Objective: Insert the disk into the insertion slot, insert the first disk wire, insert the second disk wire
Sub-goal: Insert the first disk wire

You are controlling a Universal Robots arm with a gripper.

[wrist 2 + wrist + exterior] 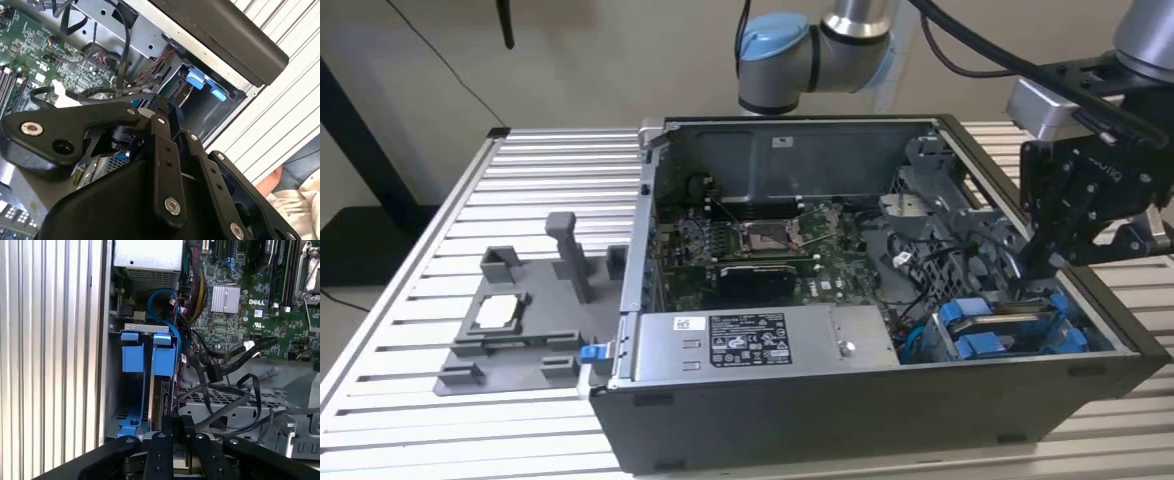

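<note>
The disk (1007,318) stands on edge in its blue frame inside the insertion slot (937,318), the grey cage at the case's near corner on the exterior view's right. In the first wrist view the disk's dark edge (162,395) runs under two blue end tabs (165,357), inside the slot (127,412). My gripper (1047,268) hangs just above the slot's far end, fingers nearly closed on a black disk wire's plug. It shows in both wrist views (178,426) (159,106). Loose black disk wires with plugs (215,371) lie over the metal bay beside the slot, one running up to the gripper's fingertips.
The grey power supply box (747,340) fills the case's near side, next to the slot. The green motherboard (774,245) lies behind it. A grey fixture with posts (520,310) stands on the slatted table (400,400). A person's sleeve (300,200) is beyond the case wall.
</note>
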